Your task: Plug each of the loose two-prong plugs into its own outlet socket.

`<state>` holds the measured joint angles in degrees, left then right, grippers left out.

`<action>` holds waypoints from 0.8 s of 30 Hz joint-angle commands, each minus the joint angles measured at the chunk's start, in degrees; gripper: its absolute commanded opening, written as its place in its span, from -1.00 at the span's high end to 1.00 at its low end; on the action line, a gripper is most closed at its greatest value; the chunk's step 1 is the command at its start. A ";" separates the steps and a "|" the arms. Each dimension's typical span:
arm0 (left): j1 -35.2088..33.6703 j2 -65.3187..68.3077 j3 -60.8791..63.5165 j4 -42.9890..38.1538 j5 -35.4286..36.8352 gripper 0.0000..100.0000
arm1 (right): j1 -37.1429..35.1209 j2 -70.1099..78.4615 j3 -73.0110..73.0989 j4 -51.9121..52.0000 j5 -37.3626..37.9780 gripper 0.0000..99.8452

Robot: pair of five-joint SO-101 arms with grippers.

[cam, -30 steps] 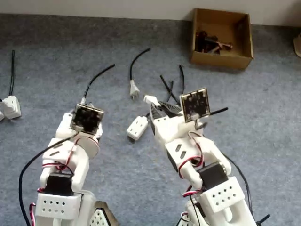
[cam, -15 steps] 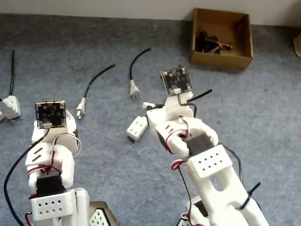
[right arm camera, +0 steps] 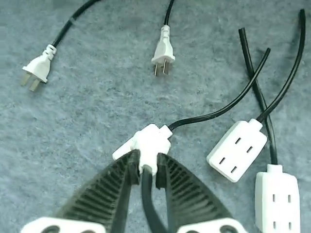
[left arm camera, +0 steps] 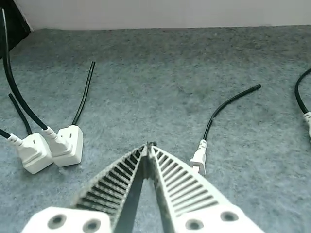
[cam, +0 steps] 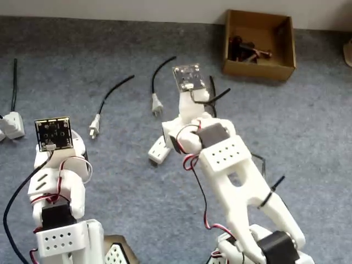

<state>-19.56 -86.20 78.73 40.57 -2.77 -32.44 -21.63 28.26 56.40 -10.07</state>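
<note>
- Right arm had stretched forward across the grey surface; left arm had drawn back toward the left.
- Right end effector was clenched on a white plug, near an outlet socket.
- Left end effector was closed and empty, tips meeting, near a loose plug.

Up at one o'clock in the high view sits an open cardboard box, with a jumble of small dark bits lying inside it. Grey carpet runs underneath, and a pale wall lines the twelve o'clock edge.
</note>
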 commanded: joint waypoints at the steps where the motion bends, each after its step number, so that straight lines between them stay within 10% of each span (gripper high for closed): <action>1: -0.48 0.22 0.84 -3.43 0.70 0.99 | -0.75 1.89 -6.02 2.07 -4.22 0.99; 24: -0.40 0.22 2.15 -5.01 0.70 0.99 | -4.79 3.21 -7.34 6.55 -24.26 0.99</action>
<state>-19.56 -86.20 81.45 36.88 -2.77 -36.31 -18.20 23.96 62.99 -32.40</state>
